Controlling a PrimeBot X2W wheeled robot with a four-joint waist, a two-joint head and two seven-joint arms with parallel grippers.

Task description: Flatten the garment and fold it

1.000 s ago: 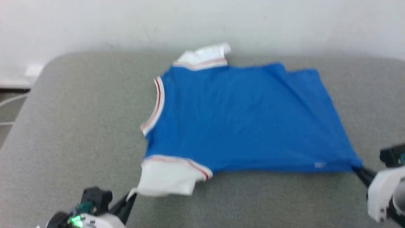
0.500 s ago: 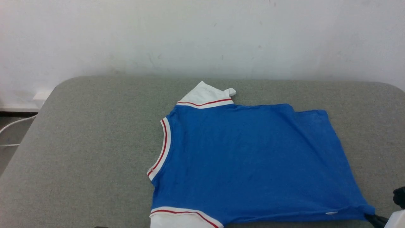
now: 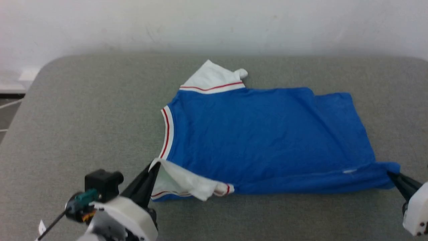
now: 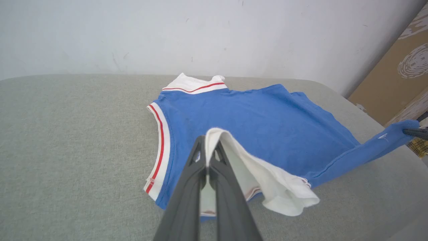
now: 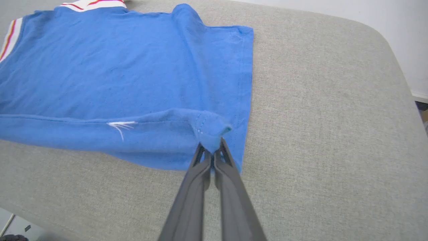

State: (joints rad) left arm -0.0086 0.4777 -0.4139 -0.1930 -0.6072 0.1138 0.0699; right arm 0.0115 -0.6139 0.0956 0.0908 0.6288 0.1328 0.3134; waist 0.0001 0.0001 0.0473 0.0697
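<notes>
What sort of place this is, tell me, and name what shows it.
Likely an indoor test room or lab: a grey cloth-covered table set against a bare, scuffed white wall, with cardboard standing beside it.

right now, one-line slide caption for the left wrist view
Left gripper pinches the white sleeve of the blue garment, raised off the grey table.

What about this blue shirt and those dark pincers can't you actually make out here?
Royal-blue jersey shirt with white sleeves: its underside, every view, pressed against the grey padded table.
Small white mark by the hem: too small to read, right wrist view.
Right gripper: its body cut by the head view's right edge.
</notes>
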